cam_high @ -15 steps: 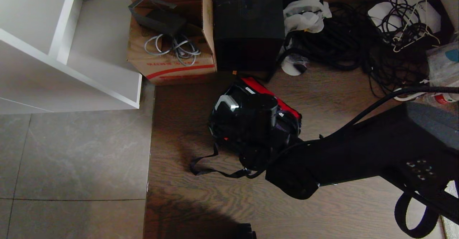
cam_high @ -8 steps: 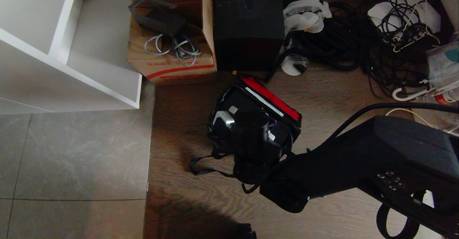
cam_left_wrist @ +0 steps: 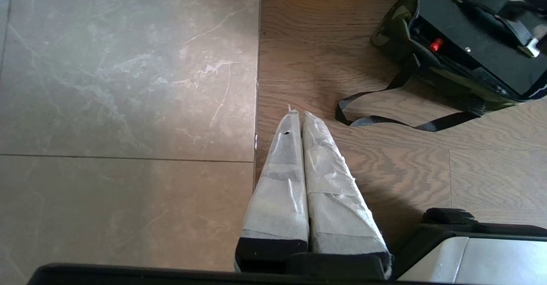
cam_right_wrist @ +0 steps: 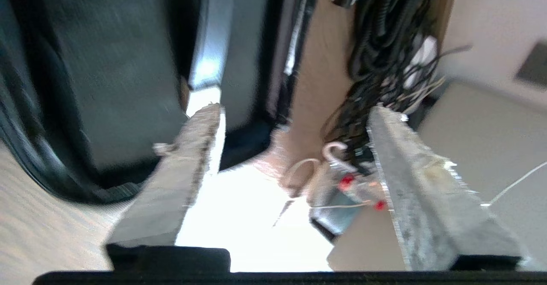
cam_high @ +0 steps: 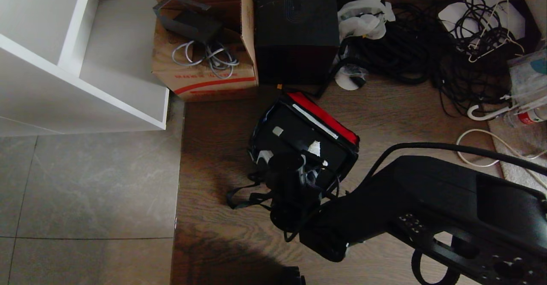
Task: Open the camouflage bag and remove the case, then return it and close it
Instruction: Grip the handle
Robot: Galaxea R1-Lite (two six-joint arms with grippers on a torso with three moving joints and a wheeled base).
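Now right end effector (cam_right_wrist: 295, 118) parted, back off the case (cam_high: 299, 137).

The right arm (cam_high: 427, 199) is cased in smooth matte black shells, bulky and rounded. A black cable (cam_high: 427, 146) is looped along its upper side, and a cluster of small pale dots is seen on one flank. The fingers (cam_left_wrist: 295, 178) of the left pincer (cam_left_wrist: 299, 116) are long, tapered and wrapped in grey-white tape, set in a black base. The same worn grey wrapping is seen on the right pincer (cam_right_wrist: 295, 114).
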